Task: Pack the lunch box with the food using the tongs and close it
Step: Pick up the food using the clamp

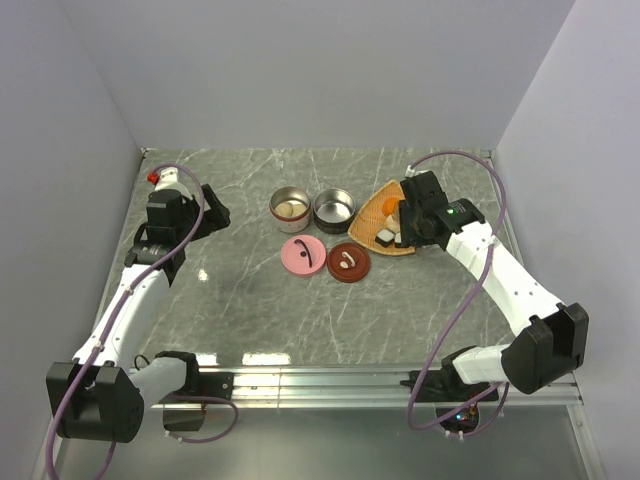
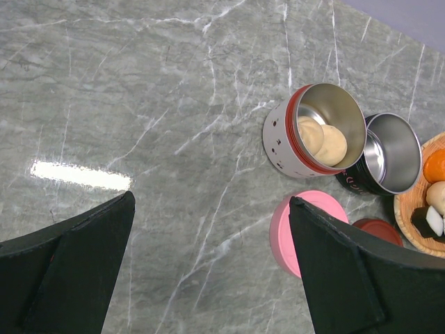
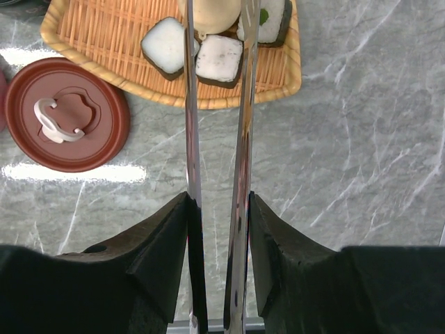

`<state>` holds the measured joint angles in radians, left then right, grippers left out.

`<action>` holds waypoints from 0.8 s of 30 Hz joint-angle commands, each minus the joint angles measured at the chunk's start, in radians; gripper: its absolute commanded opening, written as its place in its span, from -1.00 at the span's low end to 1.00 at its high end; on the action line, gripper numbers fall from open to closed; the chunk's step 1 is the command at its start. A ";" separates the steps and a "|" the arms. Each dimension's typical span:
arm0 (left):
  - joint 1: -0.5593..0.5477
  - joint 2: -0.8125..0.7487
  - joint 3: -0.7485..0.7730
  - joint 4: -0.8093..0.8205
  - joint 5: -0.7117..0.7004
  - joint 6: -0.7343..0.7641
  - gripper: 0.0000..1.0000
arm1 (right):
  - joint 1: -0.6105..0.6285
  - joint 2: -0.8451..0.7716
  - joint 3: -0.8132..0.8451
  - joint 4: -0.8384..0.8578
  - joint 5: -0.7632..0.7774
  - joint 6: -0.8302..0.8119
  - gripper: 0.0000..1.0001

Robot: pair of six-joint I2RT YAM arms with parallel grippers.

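Packing has begun but is far from finished. The lunch box stands as two open tins side by side toward the far edge of the bench (image 1: 250, 310), near its middle. The red-rimmed tin (image 2: 316, 129) holds two beige pieces (image 2: 323, 139), and the dark tin (image 2: 386, 153) beside it looks bare inside. Both covers are off and lie flat just in front of the tins, the pink lid (image 1: 307, 255) on the left and the brown lid (image 3: 66, 115) touching or nearly touching it on the right. Most of the food waits on the woven tray (image 3: 97, 35) toward the far right corner: three sushi rolls (image 3: 219, 59), a cream ball (image 3: 208, 14) and an orange ball (image 2: 437, 167). The right gripper (image 3: 217, 202) is clenched on the tongs (image 3: 243, 139), squeezing the two slim arms partway together. They reach out over the tray edge with the cream ball between them, but the tips run out of view, so I cannot tell whether the ball is pinched. The left gripper (image 2: 212, 202) hangs released and wide over the left part of the bench, holding nothing. By my reading, five pieces remain to be carried across, the dark tin has to be filled, and both lids must go on.
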<state>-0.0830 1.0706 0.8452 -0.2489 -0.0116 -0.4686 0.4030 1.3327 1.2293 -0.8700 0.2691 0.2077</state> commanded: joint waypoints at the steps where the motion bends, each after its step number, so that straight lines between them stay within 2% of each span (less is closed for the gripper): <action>1: -0.003 -0.018 0.008 0.031 0.015 -0.007 0.99 | -0.007 0.002 0.010 0.031 0.010 -0.005 -0.09; 20: -0.003 -0.017 0.005 0.033 0.015 -0.007 0.99 | -0.013 0.006 -0.073 0.075 -0.014 -0.001 -0.12; 23: -0.003 -0.020 0.005 0.030 0.015 -0.005 0.99 | -0.016 0.019 -0.071 0.081 -0.031 0.004 -0.18; 24: -0.003 -0.020 0.003 0.030 0.015 -0.004 0.99 | -0.018 0.023 -0.071 0.085 -0.040 0.002 -0.27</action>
<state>-0.0830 1.0706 0.8452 -0.2493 -0.0116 -0.4686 0.3935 1.3422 1.1568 -0.8356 0.2546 0.2115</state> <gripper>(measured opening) 0.995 0.417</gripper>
